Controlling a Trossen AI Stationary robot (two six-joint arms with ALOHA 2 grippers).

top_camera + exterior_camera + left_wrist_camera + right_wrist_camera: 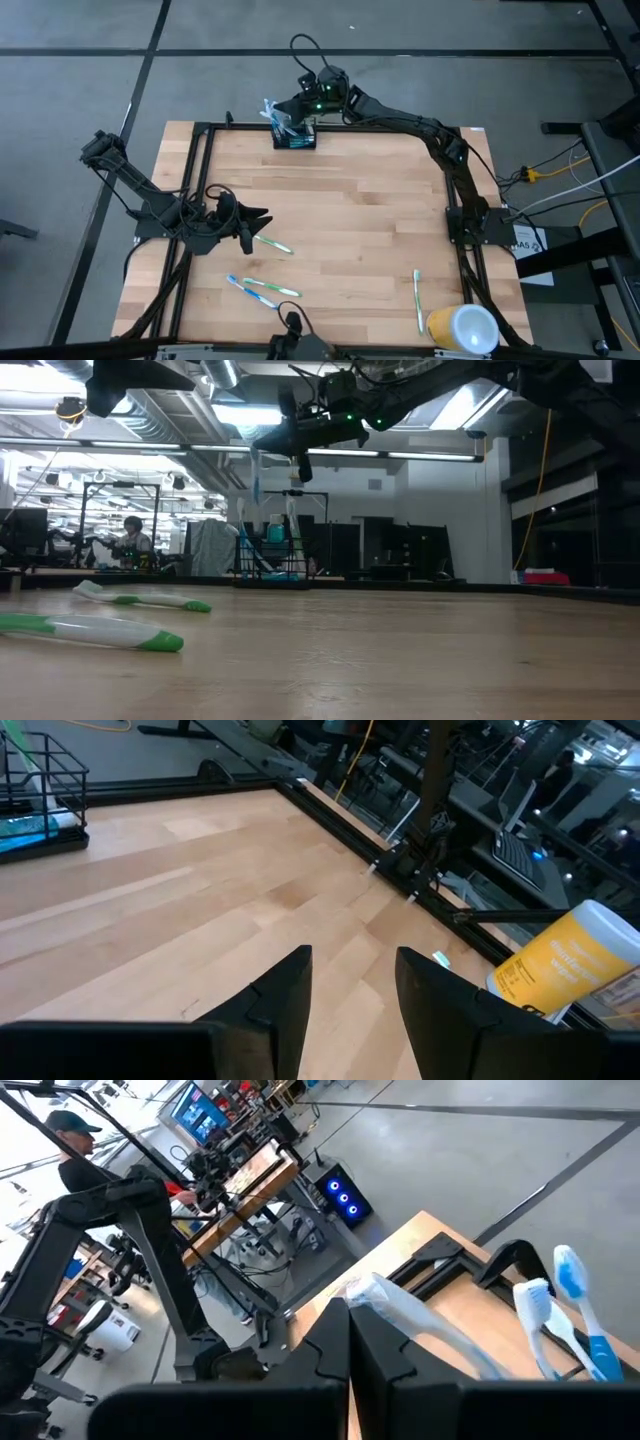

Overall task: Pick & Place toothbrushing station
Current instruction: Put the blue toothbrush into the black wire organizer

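The wooden counter [350, 210] fills the middle of the high view, framed by black rails. At its near right corner a yellow-and-white cup [463, 328] stands upright. The toothbrushing station [294, 135], a small black wire caddy, stands at the far edge with toothbrushes upright in it. The right claw [290, 118] hovers just above the caddy, its fingers pressed together on a toothbrush. The left claw [262, 216] hovers well above the counter's left side, fingers parted and empty, near a green-and-white toothbrush [273, 244]. More toothbrushes lie toward the near edge, including a blue one [240, 286] and a lone green one [417, 298].
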